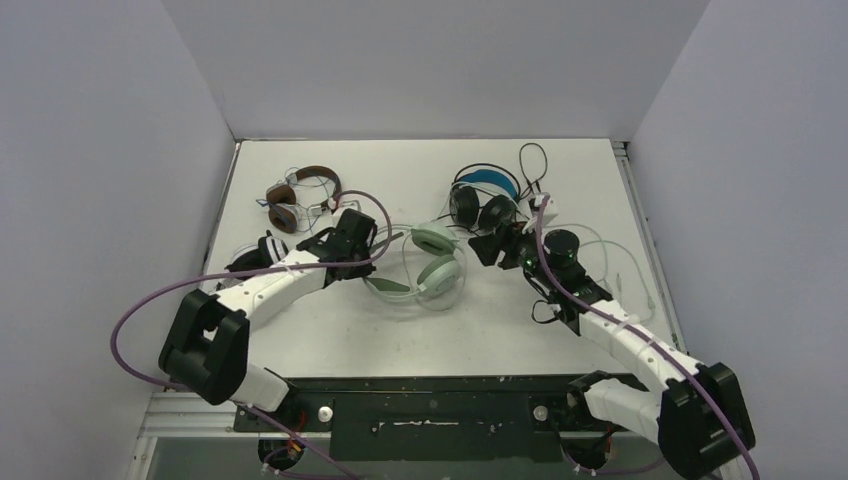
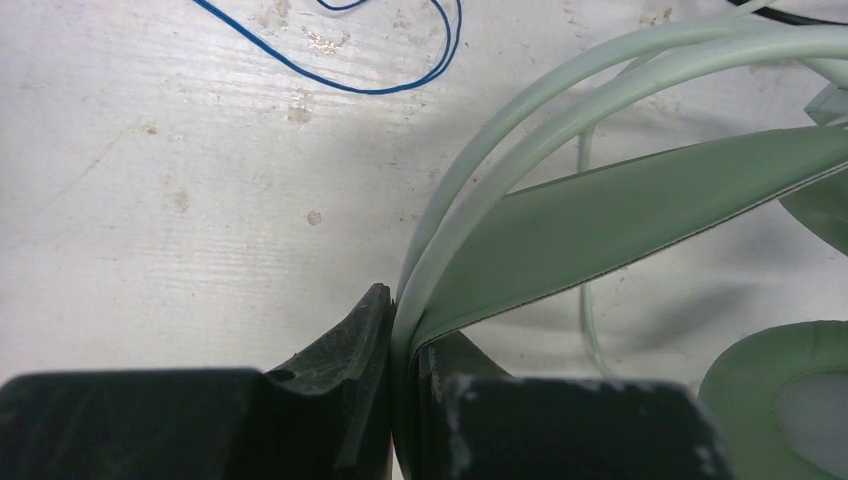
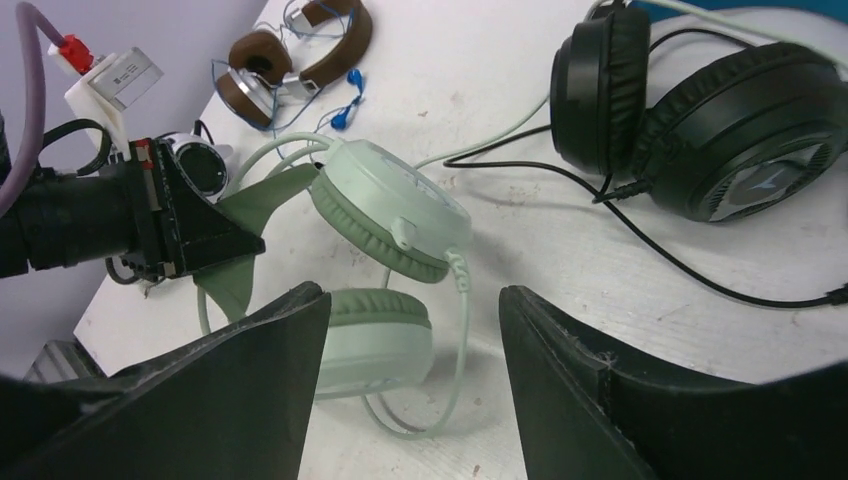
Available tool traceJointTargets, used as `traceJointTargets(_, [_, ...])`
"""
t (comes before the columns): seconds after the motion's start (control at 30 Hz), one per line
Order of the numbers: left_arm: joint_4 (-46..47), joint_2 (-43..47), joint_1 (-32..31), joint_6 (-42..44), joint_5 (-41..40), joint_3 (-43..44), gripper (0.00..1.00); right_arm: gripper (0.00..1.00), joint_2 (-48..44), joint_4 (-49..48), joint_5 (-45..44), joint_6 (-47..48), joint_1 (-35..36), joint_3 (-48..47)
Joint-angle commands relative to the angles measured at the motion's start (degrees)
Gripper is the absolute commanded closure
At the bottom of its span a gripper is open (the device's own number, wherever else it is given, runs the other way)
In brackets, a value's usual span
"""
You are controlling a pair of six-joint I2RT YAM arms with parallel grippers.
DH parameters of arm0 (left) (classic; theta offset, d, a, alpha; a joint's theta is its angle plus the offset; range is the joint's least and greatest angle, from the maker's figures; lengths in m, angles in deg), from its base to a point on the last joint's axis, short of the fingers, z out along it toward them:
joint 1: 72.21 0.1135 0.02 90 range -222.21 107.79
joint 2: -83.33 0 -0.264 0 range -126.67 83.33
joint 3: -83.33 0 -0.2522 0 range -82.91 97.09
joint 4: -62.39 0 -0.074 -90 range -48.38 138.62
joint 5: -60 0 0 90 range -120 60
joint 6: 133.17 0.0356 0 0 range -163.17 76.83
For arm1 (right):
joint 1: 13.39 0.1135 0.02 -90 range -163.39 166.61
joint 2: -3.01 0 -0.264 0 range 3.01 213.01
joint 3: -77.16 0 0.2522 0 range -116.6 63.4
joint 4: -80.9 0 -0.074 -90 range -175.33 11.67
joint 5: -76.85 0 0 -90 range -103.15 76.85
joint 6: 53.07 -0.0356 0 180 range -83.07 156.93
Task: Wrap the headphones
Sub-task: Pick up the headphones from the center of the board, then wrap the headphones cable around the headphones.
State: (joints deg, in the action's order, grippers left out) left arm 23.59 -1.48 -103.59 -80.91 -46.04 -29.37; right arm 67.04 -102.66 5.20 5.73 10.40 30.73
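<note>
High view down onto table (image 1: 400,340), left wrist close against mint headset (image 2: 620,220), right wrist higher, sharing it

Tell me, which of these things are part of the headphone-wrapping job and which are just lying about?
Part of the job:
- mint green headphones, headband clamped in the left tool
- brown headphones
- black headphones with a blue headband
- white headphones, partly hidden

Just there:
- the table
- the arms' purple cables
</note>
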Motion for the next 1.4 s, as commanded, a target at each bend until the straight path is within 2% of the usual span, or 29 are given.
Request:
traceJointTargets(0.0, [5.1, 8.75, 1.02, -3.3, 0.19, -0.3, 1.0, 0.37, -8.31, -3.25, -3.4, 3.96, -0.45, 4.73])
traceJointTargets(0.1, [3.3, 13.65, 1.4, -1.32, -0.41, 0.84, 1.0, 0.36, -15.37, -4.69, -3.95, 5.4, -0.49, 8.92])
traceJointTargets(0.17, [0.11, 15.96, 2.9, 0.39, 0.73, 4.1, 1.0, 0.31, -19.5, -5.92, -3.38, 6.55, -0.35, 11.07])
traceJointTargets(0.2, [-1.92, 16.66, 4.13, 1.01, 2.11, 6.16, 1.0, 0.25, -21.2, -6.67, -2.62, 7.28, -0.38, 12.1])
traceJointTargets(0.27, [-4.37, 17.94, 7.66, 2.29, 7.06, 11.08, 1.0, 0.16, -23.58, -8.63, -0.01, 9.14, -0.34, 13.77])
traceJointTargets(0.4, [-9.61, 16.96, 13.57, 3.9, 17.28, 20.26, 1.0, 0.06, -24.23, -13.03, 7.35, 11.17, -0.26, 15.32])
traceJointTargets(0.5, [-14.91, 14.13, 15.1, 5.29, 22.73, 27.43, 1.0, 0.02, -22.14, -16.94, 12.21, 12.03, 0.14, 15.16])
traceJointTargets(0.63, [-15.5, 14.93, 15.26, 4.06, 24.31, 30.32, 1.0, 0.0, -16.66, -21.36, 14.68, 13.64, 2.06, 13.86])
traceJointTargets(0.8, [-15.75, 15.41, 16.79, 0.94, 33.5, 33.44, 1.0, 0.0, -9.58, -22.6, 12.26, 20.96, 7.47, 10.07])
traceJointTargets(0.9, [-16.9, 15.38, 17.56, -0.4, 36.39, 35.78, 1.0, 0.0, -5.62, -26.17, 14.54, 23.92, 9.47, 8.61])
traceJointTargets(1.13, [-18.59, 14.81, 19.33, -1.54, 43.59, 39.21, 1.0, 0.0, 3.15, -28.28, 12.92, 28.16, 10.78, 1.84])
traceJointTargets(1.37, [-17.97, 14.99, 19.6, -2.23, 46.3, 39.23, 1.0, 0.0, 8.7, -29.19, 9.51, 32.64, 11.01, -4.12])
